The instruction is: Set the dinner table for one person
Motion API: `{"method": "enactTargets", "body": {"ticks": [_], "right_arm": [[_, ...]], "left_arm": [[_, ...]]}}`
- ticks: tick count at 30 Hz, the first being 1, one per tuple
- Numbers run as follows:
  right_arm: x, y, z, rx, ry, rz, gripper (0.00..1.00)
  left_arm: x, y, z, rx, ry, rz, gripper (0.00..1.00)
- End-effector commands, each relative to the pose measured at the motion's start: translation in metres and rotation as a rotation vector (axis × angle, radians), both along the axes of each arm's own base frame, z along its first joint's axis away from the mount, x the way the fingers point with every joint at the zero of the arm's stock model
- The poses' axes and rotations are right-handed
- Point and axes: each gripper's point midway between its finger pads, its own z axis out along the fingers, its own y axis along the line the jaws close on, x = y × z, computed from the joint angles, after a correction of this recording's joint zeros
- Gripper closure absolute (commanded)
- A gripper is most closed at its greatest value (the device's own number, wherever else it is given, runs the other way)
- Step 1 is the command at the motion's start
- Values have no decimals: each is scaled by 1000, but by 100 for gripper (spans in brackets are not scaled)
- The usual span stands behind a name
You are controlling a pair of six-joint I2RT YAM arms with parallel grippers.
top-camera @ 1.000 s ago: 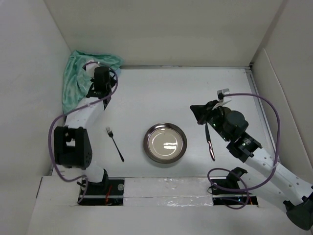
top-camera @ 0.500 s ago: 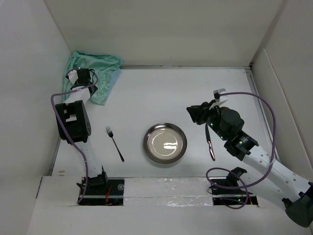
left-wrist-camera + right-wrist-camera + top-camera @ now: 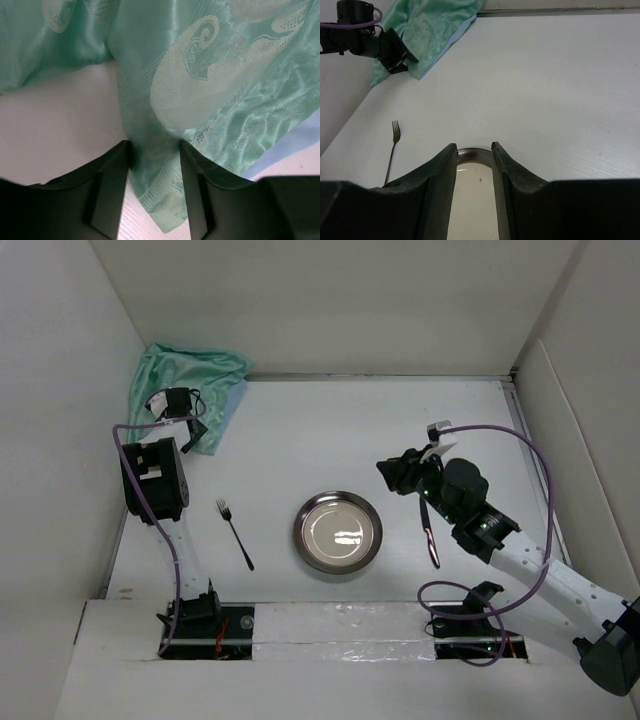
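Green cloth: shiny teal-green patterned cloth (image 3: 225,75), far left corner.
Left pincer: my left gripper (image 3: 155,147) is closing on one fold.
Right pincer: my right gripper (image 3: 473,146) is part open, empty, maybe hovering, near the round silver metal plate (image 3: 338,532).
Table: big white dinner table (image 3: 330,430) lies under everything.

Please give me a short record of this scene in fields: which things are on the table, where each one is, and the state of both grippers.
surface: white dinner table
centre: metal plate
left of plate: fork, not touching the plate
right of plate: utensil with reddish handle, kind unclear
far left corner: green cloth
left gripper: part open, closing on a fold of the cloth
right gripper: open, empty, near the plate
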Motion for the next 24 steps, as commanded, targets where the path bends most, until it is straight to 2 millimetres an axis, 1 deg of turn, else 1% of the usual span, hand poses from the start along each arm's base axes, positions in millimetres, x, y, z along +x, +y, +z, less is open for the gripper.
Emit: {"method": "enactTargets", "body": {"ticks": [1, 2, 3, 5, 6, 8, 9, 10, 11, 12, 13, 14, 15, 16, 17, 18, 19, 20, 21, 22, 23, 24], "right_arm": [[1, 5, 21, 30, -56, 14, 60], [2, 4, 22, 30, -58, 6, 60], [2, 4, 21, 28, -58, 1, 60], [3, 3, 24, 31, -59, -3, 60], [3, 2, 25, 32, -59, -8, 60], [5, 2, 25, 33, -58, -14, 60], [6, 2, 25, 31, -58, -19, 60], [7, 3, 28, 33, -58, -22, 60], [9, 4, 26, 30, -51, -24, 60], [10, 5, 25, 26, -41, -25, 60], [11, 5, 27, 30, -39, -29, 60], [13, 4, 26, 28, -35, -39, 59], [16, 5, 21, 16, -21, -45, 59], [17, 4, 19, 9, -15, -55, 59], [21, 1, 20, 7, -11, -81, 57], [25, -2, 13, -4, 21, -114, 54], [25, -2, 13, -4, 21, -115, 54], [28, -5, 13, -5, 23, -139, 53], [29, -6, 12, -9, 26, -147, 51], [32, -6, 9, -16, 32, -156, 49], [35, -9, 6, -24, 37, -182, 45], [38, -9, 8, -17, 41, -196, 45]], "left_arm": [[5, -2, 0, -30, -18, -4, 61], [5, -1, -1, -29, -10, -2, 63], [7, -5, -1, -45, -13, -23, 79], [12, -12, 2, -66, -32, -67, 96], [16, -19, 4, -96, -46, -95, 100], [24, -40, 10, -112, -71, -152, 100], [32, -65, 19, -118, -93, -212, 100], [37, -79, 25, -119, -107, -244, 100], [46, -95, 36, -121, -134, -283, 100], [51, -127, 43, -138, -149, -350, 100], [53, -148, 47, -163, -162, -400, 100], [60, -167, 58, -175, -191, -438, 100], [61, -187, 65, -195, -209, -482, 100], [60, -217, 67, -207, -218, -536, 100], [63, -233, 77, -214, -246, -565, 100], [61, -264, 83, -244, -263, -616, 100], [58, -275, 79, -247, -255, -635, 100], [57, -288, 83, -256, -269, -659, 100], [54, -302, 84, -273, -272, -683, 100], [51, -313, 79, -282, -264, -702, 100], [44, -334, 79, -290, -259, -739, 100], [42, -343, 78, -299, -255, -755, 100]]}}
